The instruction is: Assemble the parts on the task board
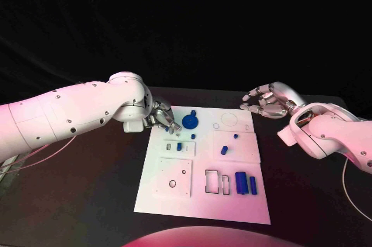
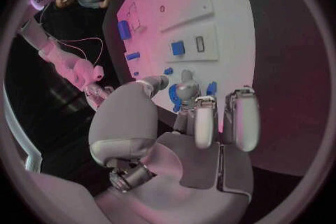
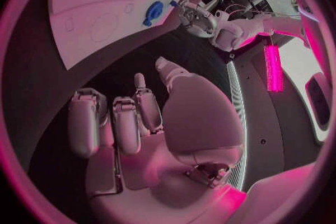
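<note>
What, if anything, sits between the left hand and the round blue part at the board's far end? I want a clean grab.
Nothing visible: the left hand hovers right beside the round blue part, with only bare task board between.

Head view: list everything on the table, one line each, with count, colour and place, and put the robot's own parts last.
Table: one, black, under everything.
Task board: one, white, middle of the table.
Round part: one, blue, far left end of the board, by the left hand.
Long parts: two, blue, side by side, near right of the board.
Small parts: about four, blue, mid board.
Left hand: one, silver, over the board's far left corner, holds nothing visible.
Right hand: one, silver, beyond the far right corner, fingers curled, empty.
</note>
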### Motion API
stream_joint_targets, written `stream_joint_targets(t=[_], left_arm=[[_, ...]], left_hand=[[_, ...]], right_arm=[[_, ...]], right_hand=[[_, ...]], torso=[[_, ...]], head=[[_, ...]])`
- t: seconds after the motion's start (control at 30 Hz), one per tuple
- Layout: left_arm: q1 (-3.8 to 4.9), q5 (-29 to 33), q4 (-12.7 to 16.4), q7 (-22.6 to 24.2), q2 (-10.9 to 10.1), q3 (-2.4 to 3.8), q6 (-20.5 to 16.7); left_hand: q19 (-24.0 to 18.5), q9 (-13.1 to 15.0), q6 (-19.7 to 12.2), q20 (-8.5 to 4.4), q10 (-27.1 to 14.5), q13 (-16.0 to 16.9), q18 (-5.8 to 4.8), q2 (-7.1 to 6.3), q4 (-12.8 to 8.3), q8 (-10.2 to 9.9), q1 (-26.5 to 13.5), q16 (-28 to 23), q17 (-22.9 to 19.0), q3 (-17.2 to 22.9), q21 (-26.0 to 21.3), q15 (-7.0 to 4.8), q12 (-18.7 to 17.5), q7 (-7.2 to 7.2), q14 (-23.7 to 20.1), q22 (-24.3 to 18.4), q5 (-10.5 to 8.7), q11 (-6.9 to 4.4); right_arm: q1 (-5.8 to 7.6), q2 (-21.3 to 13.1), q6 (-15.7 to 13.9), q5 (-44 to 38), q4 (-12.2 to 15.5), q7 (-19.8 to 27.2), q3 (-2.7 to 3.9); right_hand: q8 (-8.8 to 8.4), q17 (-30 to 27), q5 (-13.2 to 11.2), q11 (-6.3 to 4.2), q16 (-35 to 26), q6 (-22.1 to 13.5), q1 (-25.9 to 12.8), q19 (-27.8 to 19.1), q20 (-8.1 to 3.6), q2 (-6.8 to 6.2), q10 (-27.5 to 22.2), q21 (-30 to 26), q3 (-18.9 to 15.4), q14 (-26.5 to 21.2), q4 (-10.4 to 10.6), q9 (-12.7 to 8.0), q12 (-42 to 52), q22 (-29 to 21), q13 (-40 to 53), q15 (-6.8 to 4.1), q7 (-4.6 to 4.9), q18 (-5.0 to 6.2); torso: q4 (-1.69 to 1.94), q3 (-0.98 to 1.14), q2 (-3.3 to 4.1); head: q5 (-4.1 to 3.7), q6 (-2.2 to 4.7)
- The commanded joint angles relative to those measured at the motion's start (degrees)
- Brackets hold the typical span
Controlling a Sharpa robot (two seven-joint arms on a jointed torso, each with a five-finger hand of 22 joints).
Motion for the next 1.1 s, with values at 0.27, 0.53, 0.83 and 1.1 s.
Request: stream_joint_targets(t=[0.27, 0.53, 0.83, 1.1], left_arm=[[0.45, -3.83, -5.65, 2.62, 0.74, 0.06, -6.27], [0.45, -6.32, -7.53, 2.45, 1.74, -0.03, -5.39], [0.45, -7.15, -8.85, 1.7, 2.17, -0.11, -4.75], [0.36, -6.89, -10.06, 1.31, 3.16, -0.99, 0.0]], left_hand=[[-0.59, -3.25, -3.64, 1.52, -2.7, -4.93, 1.08, -0.84, 0.2, -3.82, 1.65, 0.19, 15.09, -1.85, -1.14, 1.41, -3.76, 1.51, 6.02, 0.03, -0.61, 1.47], [-0.34, -3.56, -1.51, 1.58, -1.41, -3.42, 1.03, -0.91, 0.25, -2.32, 0.99, 0.19, 15.09, -3.23, -0.92, 1.23, -2.09, 0.97, 6.02, 0.47, -2.33, 1.11], [0.09, -2.32, -0.22, 0.99, 0.47, -0.1, 0.86, -0.62, 0.24, 1.1, 0.74, 0.19, 15.09, -4.28, -0.45, 0.54, 1.15, 0.03, 6.02, 1.31, -2.79, 0.3], [0.04, -2.28, -0.76, 0.93, 0.17, -0.33, 0.86, -0.89, 0.28, 1.41, 0.45, 0.19, 15.09, -4.79, -0.49, 0.51, 1.09, 0.04, 6.02, 1.26, -3.6, 0.31]], right_arm=[[-0.17, 0.1, 0.16, 0.12, -0.18, 0.41, -0.02], [-0.24, 0.08, 0.2, 0.14, -0.18, 0.4, -0.02], [-0.29, 0.09, 0.29, 0.14, -0.21, 0.35, -0.02], [-0.36, 0.1, 0.4, 0.15, -0.24, 0.32, -0.02]], right_hand=[[0.32, 8.13, 0.27, -0.06, -0.22, 0.14, 0.71, -0.41, 0.0, 0.05, -0.45, -0.31, -0.37, 4.43, -0.12, 0.07, -0.29, 2.5, 1.0, 0.05, -0.06, 0.35], [0.32, 8.13, 0.27, -0.06, -0.22, 0.14, 0.71, -0.41, 0.0, 0.05, -0.45, -0.31, -0.37, 4.43, -0.12, 0.07, -0.29, 2.5, 1.0, 0.05, -0.06, 0.35], [0.33, 8.17, 0.29, -0.06, -0.21, 0.15, 0.78, -0.38, -0.01, 0.08, -0.37, -0.3, -0.4, 4.44, -0.09, 0.07, -0.21, 2.54, 1.09, 0.04, -0.07, 0.34], [0.33, 8.17, 0.29, -0.06, -0.21, 0.15, 0.78, -0.38, -0.01, 0.08, -0.37, -0.3, -0.4, 4.44, -0.09, 0.07, -0.21, 2.54, 1.09, 0.04, -0.07, 0.34]], torso=[[0.04, -0.03, 0.01], [-0.06, -0.11, 0.11], [-0.01, 0.05, 0.05], [-0.12, -0.01, 0.11]], head=[[0.08, 0.72], [0.29, 0.84], [0.27, 0.74], [0.38, 0.57]])
